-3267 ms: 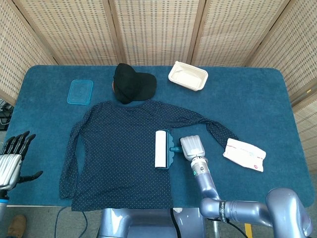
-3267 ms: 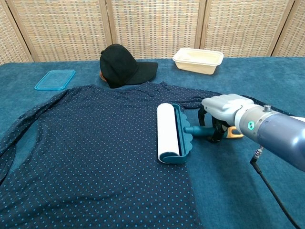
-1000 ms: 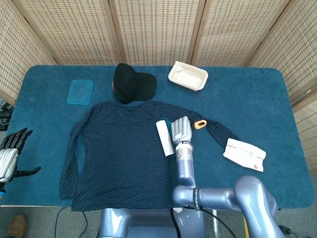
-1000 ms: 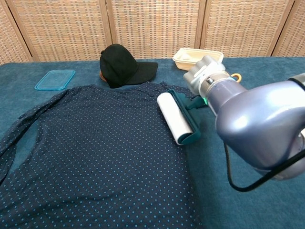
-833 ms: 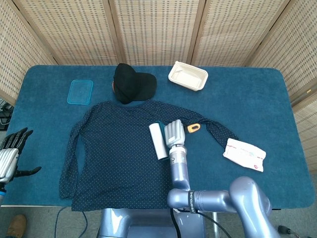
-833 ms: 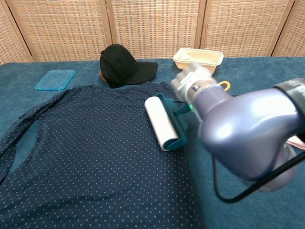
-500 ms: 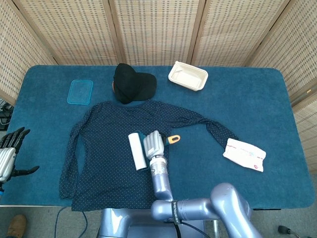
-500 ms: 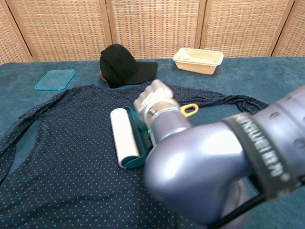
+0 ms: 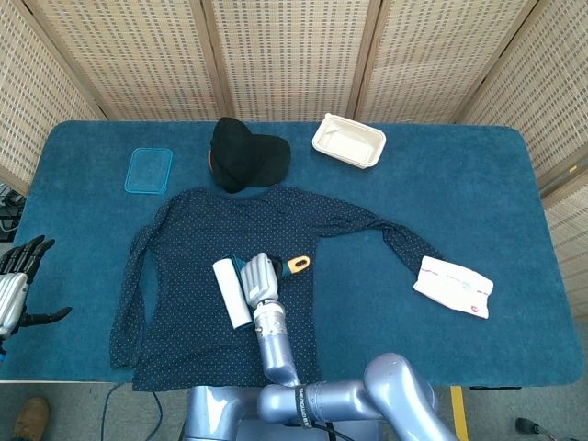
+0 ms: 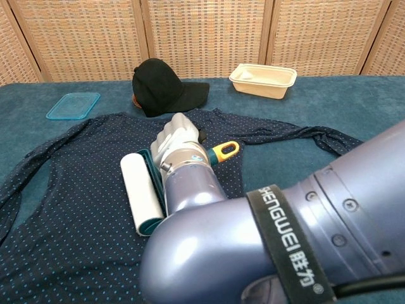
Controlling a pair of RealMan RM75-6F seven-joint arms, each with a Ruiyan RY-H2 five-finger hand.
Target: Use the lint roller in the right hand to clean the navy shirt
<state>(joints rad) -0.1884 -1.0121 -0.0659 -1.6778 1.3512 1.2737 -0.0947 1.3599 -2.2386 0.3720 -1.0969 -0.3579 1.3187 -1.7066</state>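
The navy dotted shirt [image 9: 197,248] [image 10: 76,183] lies flat on the blue table, sleeves spread. My right hand [image 9: 259,277] [image 10: 179,147] grips the teal handle of the lint roller, whose orange-ringed end [image 9: 299,265] [image 10: 224,151] sticks out to the right. The roller's white drum [image 9: 231,293] [image 10: 140,192] rests on the middle of the shirt's body. My left hand [image 9: 18,280] hangs off the table's left edge with its fingers spread, holding nothing; the chest view does not show it.
A black cap [image 9: 243,153] [image 10: 163,88] sits above the shirt's collar. A clear blue lid [image 9: 149,170] [image 10: 73,105] lies at back left, a white tray [image 9: 348,140] [image 10: 262,79] at back right, a white packet [image 9: 453,286] by the right sleeve. My right arm fills the chest view's lower right.
My right hand has swept the roller leftward across the shirt, from near its right edge to the middle of the body. The left hand has hardly moved.
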